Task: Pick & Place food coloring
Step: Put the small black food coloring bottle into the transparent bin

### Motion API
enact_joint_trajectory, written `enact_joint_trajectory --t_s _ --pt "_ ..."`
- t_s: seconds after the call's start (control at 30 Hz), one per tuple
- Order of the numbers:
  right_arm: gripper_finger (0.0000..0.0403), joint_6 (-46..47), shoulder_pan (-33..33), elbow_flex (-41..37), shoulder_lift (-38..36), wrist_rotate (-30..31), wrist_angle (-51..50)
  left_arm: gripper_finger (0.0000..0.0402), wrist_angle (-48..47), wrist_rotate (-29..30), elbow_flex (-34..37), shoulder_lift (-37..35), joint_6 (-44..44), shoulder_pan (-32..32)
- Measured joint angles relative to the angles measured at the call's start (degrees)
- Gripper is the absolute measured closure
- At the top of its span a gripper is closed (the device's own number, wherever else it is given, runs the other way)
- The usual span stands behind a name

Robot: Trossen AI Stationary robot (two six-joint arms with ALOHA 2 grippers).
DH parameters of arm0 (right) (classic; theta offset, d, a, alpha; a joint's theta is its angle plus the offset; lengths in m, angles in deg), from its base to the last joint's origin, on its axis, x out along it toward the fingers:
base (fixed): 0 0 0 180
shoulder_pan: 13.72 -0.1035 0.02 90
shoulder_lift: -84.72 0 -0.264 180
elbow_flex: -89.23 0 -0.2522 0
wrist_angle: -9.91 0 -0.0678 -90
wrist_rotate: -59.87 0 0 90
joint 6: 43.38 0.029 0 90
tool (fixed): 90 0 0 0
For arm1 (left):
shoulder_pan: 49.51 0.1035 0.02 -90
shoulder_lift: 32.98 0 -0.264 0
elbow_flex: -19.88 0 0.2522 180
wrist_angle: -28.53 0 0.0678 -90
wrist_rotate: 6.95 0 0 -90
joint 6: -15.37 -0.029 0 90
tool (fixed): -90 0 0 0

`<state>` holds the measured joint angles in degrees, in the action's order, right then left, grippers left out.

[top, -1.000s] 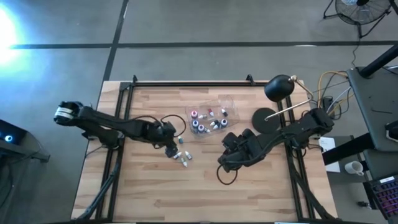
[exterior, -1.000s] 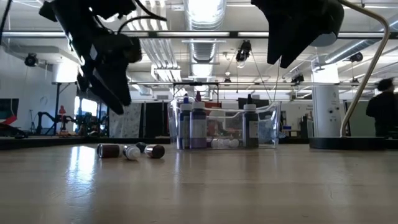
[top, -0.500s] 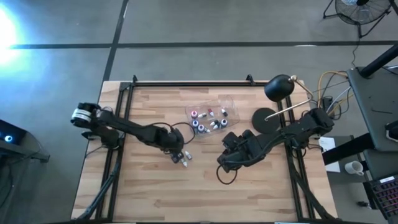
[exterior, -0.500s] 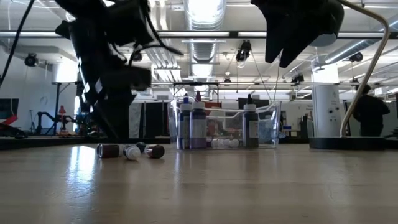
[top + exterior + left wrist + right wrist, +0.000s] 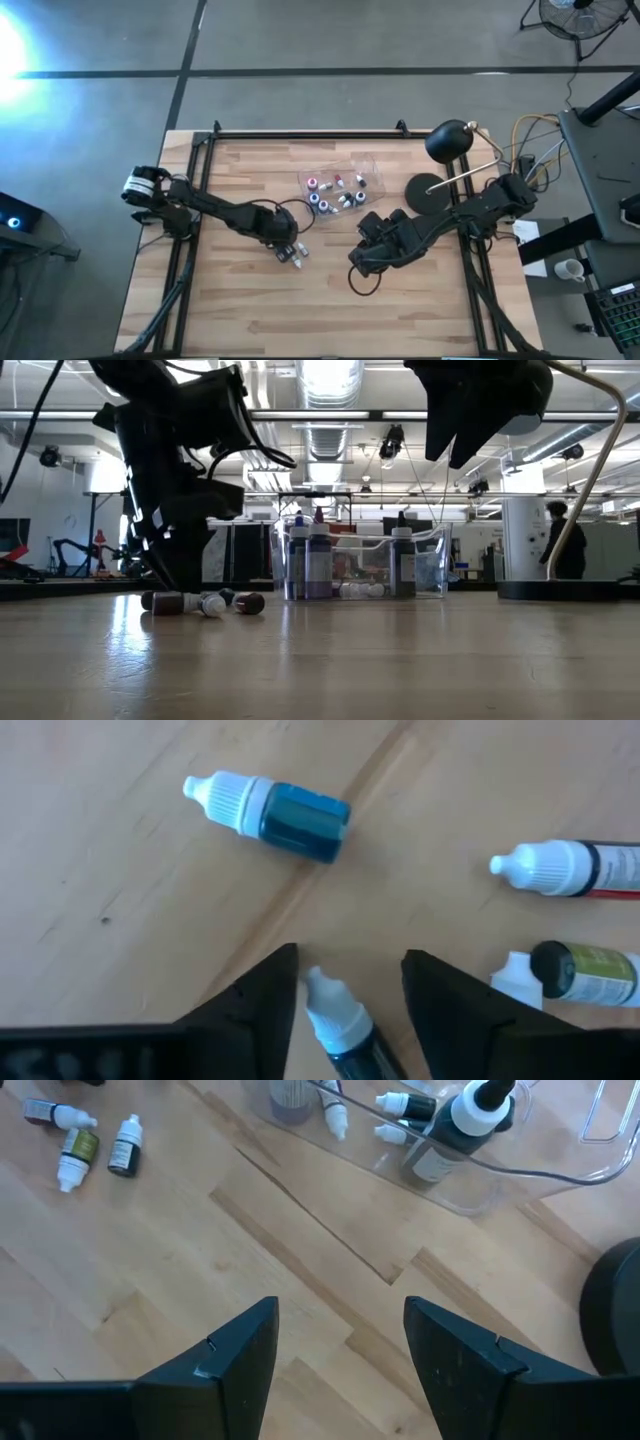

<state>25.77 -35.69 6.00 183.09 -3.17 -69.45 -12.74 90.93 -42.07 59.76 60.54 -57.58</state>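
Note:
Several tiny dropper bottles of food coloring (image 5: 297, 254) lie on their sides on the wooden table, left of centre. More of them stand or lie in a clear plastic tub (image 5: 338, 186). My left gripper (image 5: 345, 965) is open and low over the loose group. Its fingers stand on either side of a white-capped dark bottle (image 5: 338, 1018) and are not closed on it. A teal bottle (image 5: 272, 808), a red-labelled one (image 5: 568, 868) and a white-capped greenish one (image 5: 580, 970) lie just beyond. My right gripper (image 5: 357, 262) hangs open above bare table, right of the group.
A black desk lamp stands on its round base (image 5: 428, 191) at the table's right, with its shade (image 5: 450, 140) near the far edge. The tub (image 5: 365, 565) sits between the two arms toward the far side. A person (image 5: 560, 540) stands in the room beyond.
My left gripper has moved a little toward the table's near edge. It has come down from a hover to table height over the loose bottles. The bottles and my right arm have kept still.

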Motion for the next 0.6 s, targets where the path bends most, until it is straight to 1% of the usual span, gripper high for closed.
enact_joint_trajectory --t_s 0.17,0.27,0.43,0.6 --pt "0.0193 0.2 0.0 0.0 0.0 0.0 0.0 0.0303 -0.9 0.2 0.0 -0.2 0.4 0.1" --pt "0.0193 0.2 0.0 0.0 0.0 0.0 0.0 0.0326 -0.9 0.3 0.1 -1.2 0.3 0.1" --pt "0.0193 0.3 0.0 0.0 0.0 0.0 0.0 0.0332 -0.6 -0.3 -2.4 -4.6 -2.7 0.2" --pt "0.0193 0.3 0.0 0.0 0.0 0.0 0.1 0.0333 -3.7 0.0 -5.1 -5.3 -3.8 0.4"
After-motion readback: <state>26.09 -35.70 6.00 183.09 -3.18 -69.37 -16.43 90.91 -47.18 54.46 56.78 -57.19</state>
